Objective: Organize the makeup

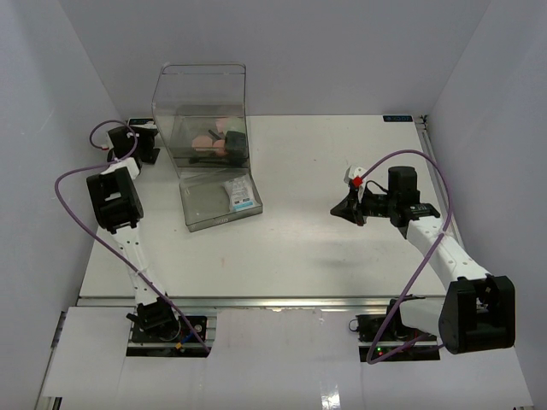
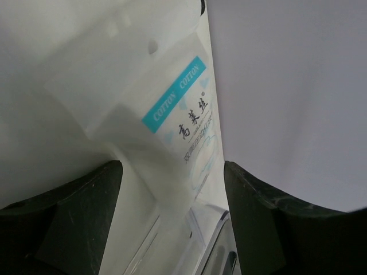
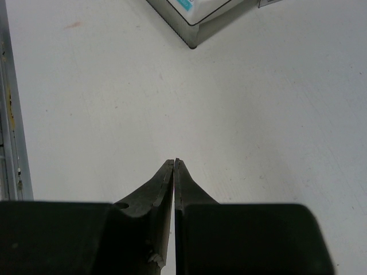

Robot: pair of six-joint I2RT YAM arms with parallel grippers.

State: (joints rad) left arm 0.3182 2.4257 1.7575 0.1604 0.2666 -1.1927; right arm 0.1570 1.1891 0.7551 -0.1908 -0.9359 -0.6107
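The left gripper hangs over the far-left corner of the table, jaws spread wide and holding nothing. In the wrist view its 2 fingers frame a white packet with a blue strip reading "COTTON". The packet lies flat at the table's far edge, and I cannot tell whether the fingertips touch it.

Just right of that gripper, along the far edge, stands a clear box, open toward the near edge. The makeup sits inside on its floor: pink and pale pieces bunched together, with a black compact at their right. Any brushes are too small to make out. A shallow clear tray lies flat on the table against the box's front, and a 2nd packet rests in its right half.

The right gripper is well apart from all this, toward the right edge, about midway between the far and near edges, and points left. Its jaws are pressed together with nothing between them. The wrist view shows the tips meeting above bare table, with 1 corner of the tray at the top.
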